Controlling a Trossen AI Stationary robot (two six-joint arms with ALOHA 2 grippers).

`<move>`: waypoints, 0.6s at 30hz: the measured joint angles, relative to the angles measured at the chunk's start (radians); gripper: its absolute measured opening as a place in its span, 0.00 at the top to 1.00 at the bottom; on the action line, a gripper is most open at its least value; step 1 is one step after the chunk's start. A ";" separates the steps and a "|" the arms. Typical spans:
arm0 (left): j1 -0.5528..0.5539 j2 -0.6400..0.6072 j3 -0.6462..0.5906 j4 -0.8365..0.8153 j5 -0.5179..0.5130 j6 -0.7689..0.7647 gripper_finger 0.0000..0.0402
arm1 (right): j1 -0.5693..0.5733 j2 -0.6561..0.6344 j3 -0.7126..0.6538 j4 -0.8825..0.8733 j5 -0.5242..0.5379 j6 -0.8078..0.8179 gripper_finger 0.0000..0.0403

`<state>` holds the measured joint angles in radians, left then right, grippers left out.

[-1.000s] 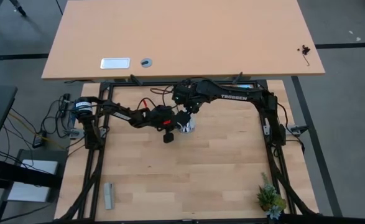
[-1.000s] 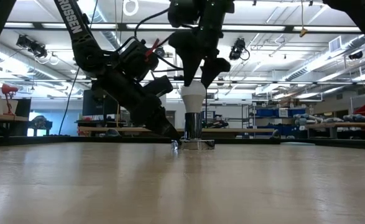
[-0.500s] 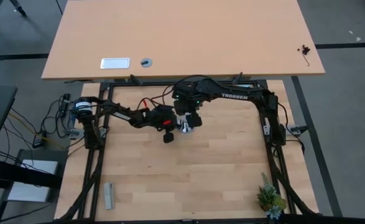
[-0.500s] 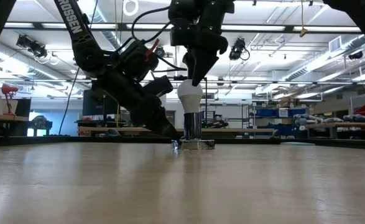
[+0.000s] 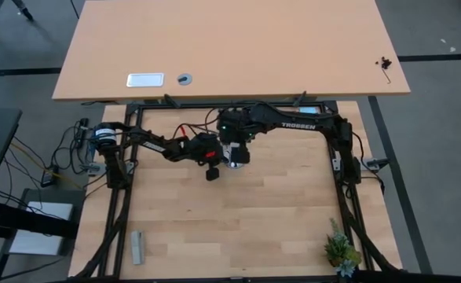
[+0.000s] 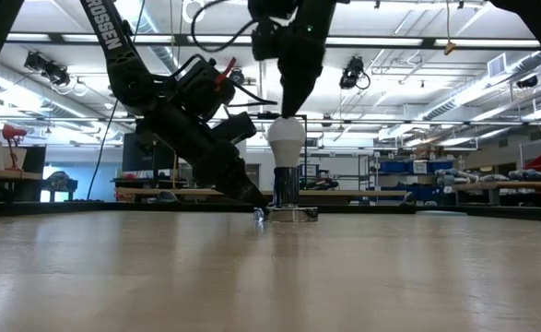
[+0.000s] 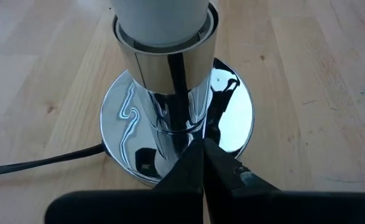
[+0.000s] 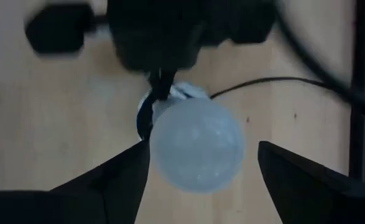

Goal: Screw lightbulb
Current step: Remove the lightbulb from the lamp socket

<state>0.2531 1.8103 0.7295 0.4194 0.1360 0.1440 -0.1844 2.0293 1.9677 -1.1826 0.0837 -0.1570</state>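
While the lightbulb (image 6: 287, 140) sits upright in the silver socket (image 7: 170, 81), the right gripper (image 8: 198, 163) hangs just above it, fingers spread wide, gripping nothing; the left gripper (image 7: 202, 163) presses on the socket's base, fingers closed.

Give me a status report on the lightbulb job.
Left end effector shut, pressed low on the silver socket base. Right end effector open, straddling the lightbulb from above. Lightbulb seated upright in socket. Nothing in the way.

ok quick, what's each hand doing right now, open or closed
Left hand: closed, pressing on the socket base.
Right hand: open, fingers apart on either side of the bulb, above it.
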 joint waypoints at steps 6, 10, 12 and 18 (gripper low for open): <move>0.000 0.000 0.000 0.000 0.000 0.002 1.00 | -0.002 -0.002 0.026 0.016 0.010 0.309 0.23; 0.000 0.000 0.000 0.000 0.000 0.002 1.00 | -0.009 -0.002 0.026 -0.004 -0.010 0.587 0.23; 0.000 0.000 0.000 0.000 0.000 0.002 1.00 | -0.010 -0.002 0.021 -0.003 -0.036 0.670 0.23; 0.000 0.000 0.000 0.000 0.000 0.000 1.00 | -0.010 -0.001 -0.027 0.031 -0.044 0.715 0.23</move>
<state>0.2531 1.8103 0.7296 0.4194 0.1360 0.1443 -0.1944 2.0285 1.9403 -1.1516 0.0399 0.5579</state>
